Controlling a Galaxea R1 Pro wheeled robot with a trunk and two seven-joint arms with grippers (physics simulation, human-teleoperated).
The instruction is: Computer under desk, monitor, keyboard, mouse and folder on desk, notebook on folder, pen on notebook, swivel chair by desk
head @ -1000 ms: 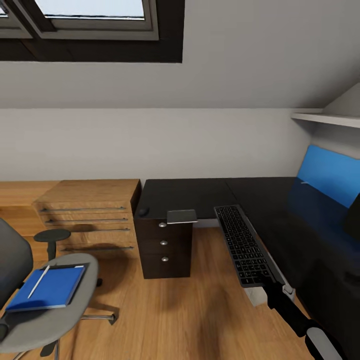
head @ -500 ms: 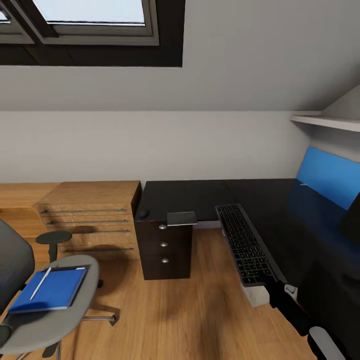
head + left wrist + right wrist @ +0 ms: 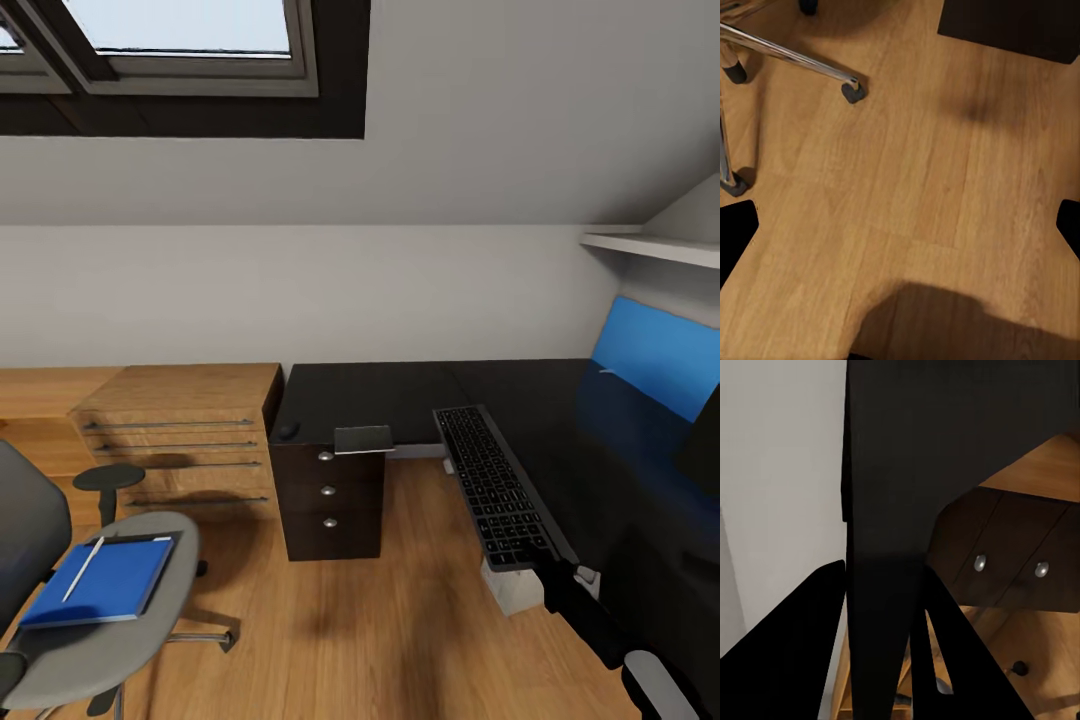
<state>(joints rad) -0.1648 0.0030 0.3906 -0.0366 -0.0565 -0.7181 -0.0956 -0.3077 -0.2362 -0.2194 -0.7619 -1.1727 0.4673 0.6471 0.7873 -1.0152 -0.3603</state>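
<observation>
Head view: we see the keyboard (image 3: 497,484) carried by the right claw (image 3: 556,578), which pinches its near end. Since a second ago the keyboard has edged further right and is still held in the air at the edge of the surface (image 3: 560,440). We judge the placement step to be still under way; bringing the keyboard over and lowering it beside the monitor (image 3: 703,440), whose dark edge shows at the right border, remains. The mouse (image 3: 288,430) and the notebook (image 3: 362,438) rest on the far wing of the surface, the notebook overhanging the drawer unit (image 3: 331,497). The folder (image 3: 98,582) lies on the swivel chair (image 3: 95,625) with the pen (image 3: 82,569) on it, unchanged.

Left wrist view: we see the left claw (image 3: 900,232) spread wide over the wooden floor (image 3: 915,150), holding nothing. A chrome leg and castor of the chair base (image 3: 810,67) are nearby.

Right wrist view: the two dark fingers (image 3: 787,660) are closed on either side of the keyboard, with the drawer unit beyond.
</observation>
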